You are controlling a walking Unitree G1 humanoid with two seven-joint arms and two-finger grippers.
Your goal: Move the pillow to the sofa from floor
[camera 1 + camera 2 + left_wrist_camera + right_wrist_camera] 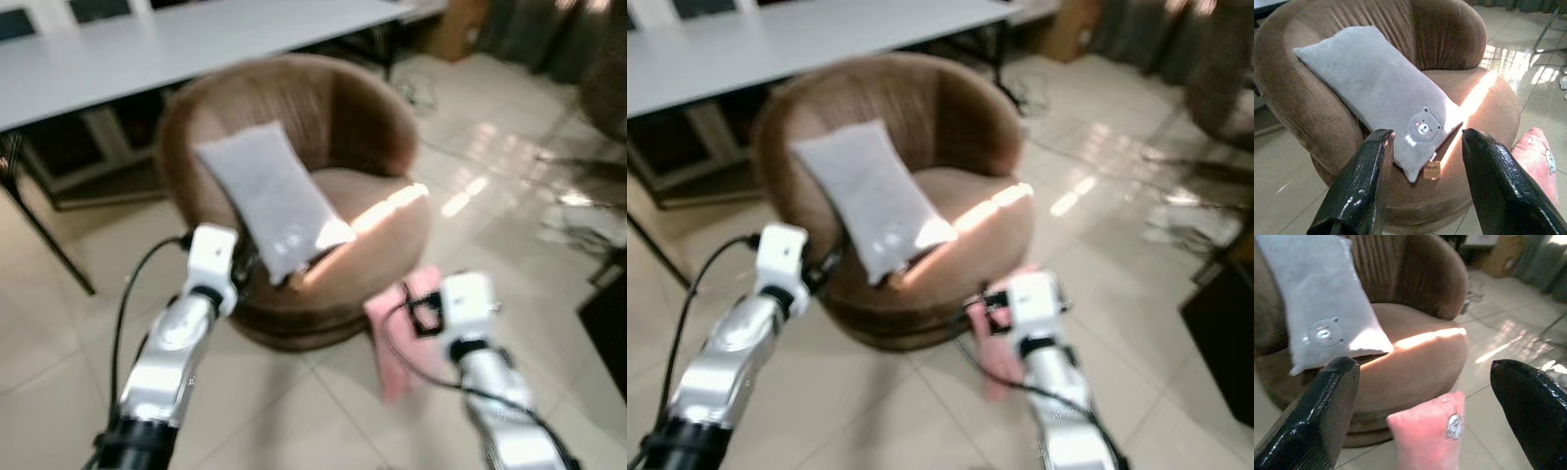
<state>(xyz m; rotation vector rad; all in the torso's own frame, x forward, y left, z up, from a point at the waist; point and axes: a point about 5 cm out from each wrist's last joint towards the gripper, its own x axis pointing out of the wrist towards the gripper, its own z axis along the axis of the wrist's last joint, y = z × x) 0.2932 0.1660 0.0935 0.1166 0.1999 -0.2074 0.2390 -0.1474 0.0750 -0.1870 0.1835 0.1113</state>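
At the far left a white table (pixel 147 49) with a thin dark leg is standing behind the scene, leaving bare tiled floor (pixel 59 323) in front of it. The left gripper (pixel 1422 181) is hovering just short of the brown round sofa (pixel 372 127), its fingers spread apart and holding nothing, pointing at a grey pillow (pixel 269 196) that is leaning tilted against the sofa's back with its lower corner overhanging the seat's front edge. Further right, the pink pillow (pixel 1427 435) is lying on the floor, propped against the sofa's base below the sunlit seat. The right gripper (pixel 1425 406) is hanging just above it, fingers wide apart and empty, framing it on both sides. The pillow is looking soft, light and plush, so it will likely sag and fold when lifted; pinching the upper edge or a corner, deep enough to bunch the fabric, seems the safest hold. The seat's right half is lying free for setting it down. The floor to the right is mostly open, though cables and a dark object (pixel 607 333) are sitting near that edge.
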